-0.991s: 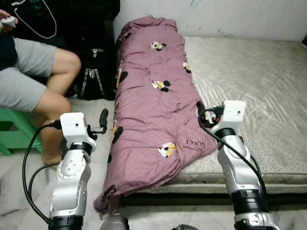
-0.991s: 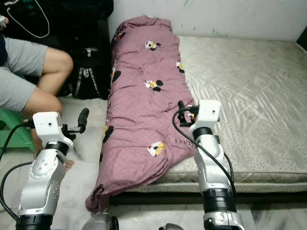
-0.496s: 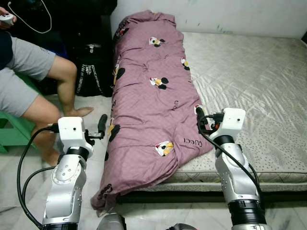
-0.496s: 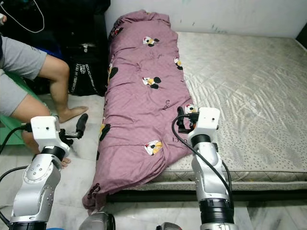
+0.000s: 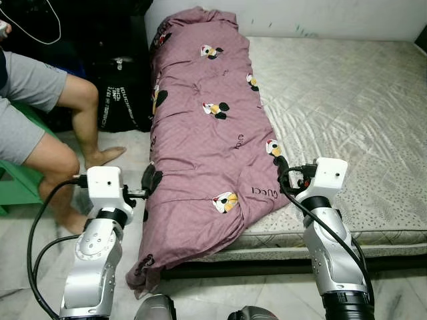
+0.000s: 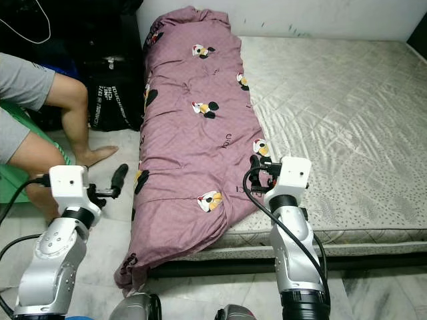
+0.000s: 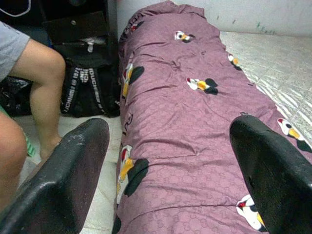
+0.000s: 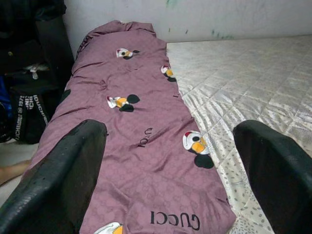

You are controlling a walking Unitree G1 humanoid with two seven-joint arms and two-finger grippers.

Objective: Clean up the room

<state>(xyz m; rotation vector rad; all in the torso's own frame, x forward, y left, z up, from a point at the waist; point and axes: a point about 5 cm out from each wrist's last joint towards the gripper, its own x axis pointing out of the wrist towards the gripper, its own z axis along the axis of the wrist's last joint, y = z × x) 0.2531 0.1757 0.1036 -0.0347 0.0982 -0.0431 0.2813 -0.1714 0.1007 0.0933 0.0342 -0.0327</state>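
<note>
A purple quilt (image 5: pixel 207 133) is being left lying along the mattress (image 5: pixel 347 113) edge, while the left gripper (image 7: pixel 170 170) and right gripper (image 8: pixel 170 170) are being held wide apart and empty near its lower end.

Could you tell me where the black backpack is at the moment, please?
The black backpack stands on the floor to the robot's left, between the purple blanket draped over the mattress edge and the seated person's leg.
</note>
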